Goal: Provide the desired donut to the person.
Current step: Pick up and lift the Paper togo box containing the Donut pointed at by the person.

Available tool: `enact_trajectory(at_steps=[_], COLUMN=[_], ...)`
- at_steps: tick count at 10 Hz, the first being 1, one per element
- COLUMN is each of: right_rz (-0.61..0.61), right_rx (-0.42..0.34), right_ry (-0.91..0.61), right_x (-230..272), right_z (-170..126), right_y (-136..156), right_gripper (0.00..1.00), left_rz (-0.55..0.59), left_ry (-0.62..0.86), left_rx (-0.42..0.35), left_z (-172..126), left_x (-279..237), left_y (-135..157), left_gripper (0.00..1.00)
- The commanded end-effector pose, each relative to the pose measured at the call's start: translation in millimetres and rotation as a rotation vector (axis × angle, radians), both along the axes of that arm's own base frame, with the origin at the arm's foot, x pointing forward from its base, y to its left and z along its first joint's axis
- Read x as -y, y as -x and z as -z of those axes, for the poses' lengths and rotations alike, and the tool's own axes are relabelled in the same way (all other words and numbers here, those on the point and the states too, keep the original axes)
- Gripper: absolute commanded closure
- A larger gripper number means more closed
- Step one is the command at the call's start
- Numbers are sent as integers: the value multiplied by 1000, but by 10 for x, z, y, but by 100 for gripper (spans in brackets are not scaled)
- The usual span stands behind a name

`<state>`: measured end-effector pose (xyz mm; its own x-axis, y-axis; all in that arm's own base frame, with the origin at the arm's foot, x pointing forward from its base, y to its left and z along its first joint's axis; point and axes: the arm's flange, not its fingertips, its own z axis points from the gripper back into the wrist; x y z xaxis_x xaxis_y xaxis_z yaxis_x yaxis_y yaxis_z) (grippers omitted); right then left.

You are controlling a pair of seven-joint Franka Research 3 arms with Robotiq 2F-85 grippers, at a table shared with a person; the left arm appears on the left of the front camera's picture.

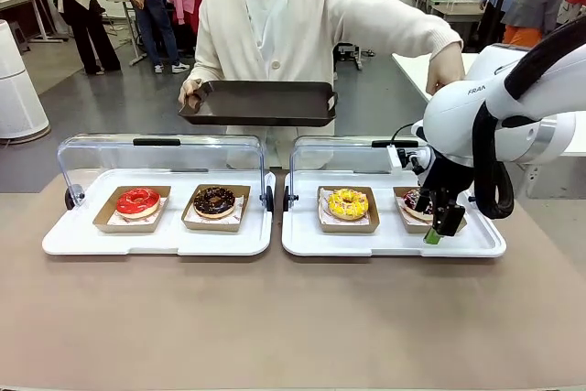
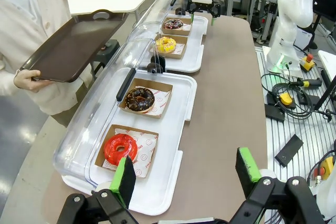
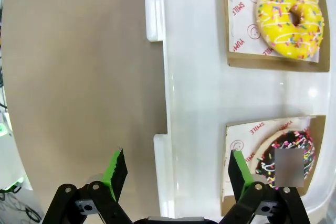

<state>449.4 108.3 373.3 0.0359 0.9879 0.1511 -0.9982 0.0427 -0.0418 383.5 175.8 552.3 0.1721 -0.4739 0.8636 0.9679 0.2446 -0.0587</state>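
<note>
- One broad brown table (image 1: 275, 318) fills the near ground, with everything laid out along its far half.
- Across it stands the person (image 1: 275, 25) in a cream cardigan. One hand (image 1: 189, 91) is under the edge of a dark serving tray (image 1: 261, 103), held level at chest height. The other arm is stretched toward the robot's right, and its hand is partly behind the robot.
- Coming in from the right is the white right arm (image 1: 494, 107), bent down over the far right corner of the display.
- Two white display cases sit side by side, nearly touching: the left case (image 1: 156, 240) and the right case (image 1: 385, 240). Both clear lids (image 1: 160, 157) are swung up and back.
- On to the right gripper (image 3: 176, 166): its jaws are spread wide with nothing between them. It straddles the near rim of the right case, one green pad over bare table, the other over the sprinkled donut's cardboard tray.
- Over on the other side, the left gripper (image 2: 186, 171) is also gaping wide and empty. It hangs above the table just beside the left case's end.
- Four donuts, each in its own cardboard tray:
  - the red-iced donut (image 1: 137, 200) and the chocolate donut (image 1: 214, 200) in the left case
  - the yellow donut (image 1: 348, 202) and the sprinkled dark donut (image 1: 417, 200) in the right case, the last one right at the gripper
- Which one is wanted, I cannot tell.
</note>
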Motion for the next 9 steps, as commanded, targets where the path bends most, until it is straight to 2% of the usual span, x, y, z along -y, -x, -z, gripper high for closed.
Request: enact_trajectory(at_steps=[1,5,9], right_rz=[-7,0,45], right_rx=[-8,-2,-20], right_ry=[8,0,55], right_x=[8,1,-36], right_z=[23,5,208], right_y=[16,3,-433], right_gripper=[0,0,0], left_rz=[10,10,10], left_ry=[2,2,2], left_rx=[5,5,5], left_z=[-10,-10,-10], left_x=[-4,-4,-4], left_y=[16,16,16], left_gripper=[0,0,0])
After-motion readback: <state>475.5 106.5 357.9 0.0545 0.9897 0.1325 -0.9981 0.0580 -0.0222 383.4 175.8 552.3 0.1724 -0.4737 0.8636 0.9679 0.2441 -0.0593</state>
